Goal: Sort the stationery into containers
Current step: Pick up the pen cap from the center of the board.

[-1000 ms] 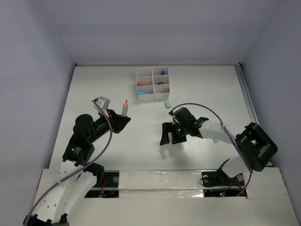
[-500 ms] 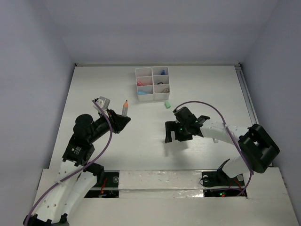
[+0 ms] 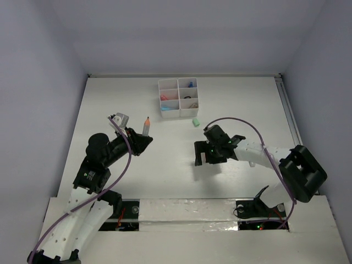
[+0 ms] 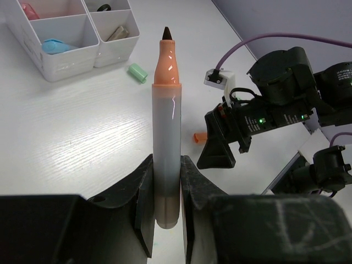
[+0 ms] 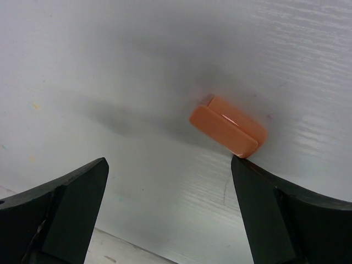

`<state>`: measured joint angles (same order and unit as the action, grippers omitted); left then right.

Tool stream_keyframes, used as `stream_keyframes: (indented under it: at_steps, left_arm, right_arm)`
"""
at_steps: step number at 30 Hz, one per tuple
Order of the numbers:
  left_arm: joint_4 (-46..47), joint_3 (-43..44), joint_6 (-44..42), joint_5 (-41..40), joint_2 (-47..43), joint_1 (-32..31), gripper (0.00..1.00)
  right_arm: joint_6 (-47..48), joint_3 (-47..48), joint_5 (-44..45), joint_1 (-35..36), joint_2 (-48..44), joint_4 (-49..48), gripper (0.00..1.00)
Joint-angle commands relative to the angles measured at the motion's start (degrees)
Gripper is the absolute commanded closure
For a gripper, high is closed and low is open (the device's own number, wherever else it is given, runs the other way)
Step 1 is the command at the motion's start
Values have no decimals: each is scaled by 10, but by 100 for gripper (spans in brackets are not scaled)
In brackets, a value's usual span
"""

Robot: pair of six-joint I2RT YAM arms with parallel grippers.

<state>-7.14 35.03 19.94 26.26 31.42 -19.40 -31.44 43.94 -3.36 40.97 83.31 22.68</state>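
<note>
White tabletop [image 3: 110,110] boxed in by plain grey-lavender walls.

Top view: six-compartment white organiser [image 3: 179,98] sits at the far middle of the table, with small items in several cells. A pale-green cap [image 3: 195,122] lies on the table just in front of the organiser's near right corner. The left gripper [image 3: 144,137] is raised over the left-centre of the table and clamps a grey marker [image 3: 146,126], held upright with its orange tip end up. The right gripper [image 3: 202,157] is low over the table centre, well apart from the organiser.

Left wrist view: jaws closed on the lower barrel of the marker. It is uncapped, with the dark nib showing above the orange collar. An orange cap [image 4: 199,137] lies on the table right beside the right gripper's black fingers. A light-blue item [image 4: 55,45] rests in a near organiser cell.

Right wrist view: jaws spread wide, holding nothing. The orange cap lies flat on the table between the fingers [image 5: 71,203], close to the finger on the picture's right. Contact cannot be told.
</note>
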Motion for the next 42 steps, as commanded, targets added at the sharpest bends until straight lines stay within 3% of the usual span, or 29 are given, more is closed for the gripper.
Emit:
stream_keyframes:
  at_steps: [1, 11, 14, 17, 21, 30, 35, 37, 42]
  left_arm:
    - [19, 18, -9, 3, 3, -1, 100]
    - [18, 18, -9, -1, 3, -1, 100]
    - [17, 17, -9, -1, 4, -1, 100]
    - [18, 17, -9, -2, 4, -1, 100]
    - [18, 16, -9, -2, 4, -1, 100]
    - [19, 15, -9, -1, 2, -1, 100]
    - [20, 15, -9, 1, 2, -1, 100]
    - [20, 15, -9, 3, 3, -1, 100]
    - [22, 14, -8, 4, 4, -1, 100]
  right_arm:
    - [14, 21, 54, 4, 30, -1, 0]
    - [44, 52, 85, 4, 63, -7, 0]
    - [48, 56, 84, 4, 69, -5, 5]
    - [56, 69, 99, 4, 74, 6, 13]
    - [73, 101, 113, 4, 91, 25, 34]
    - [87, 134, 124, 4, 133, 50, 37]
    - [94, 153, 133, 4, 149, 61, 48]
    - [96, 156, 129, 4, 152, 60, 65]
    - [98, 162, 131, 4, 160, 62, 64]
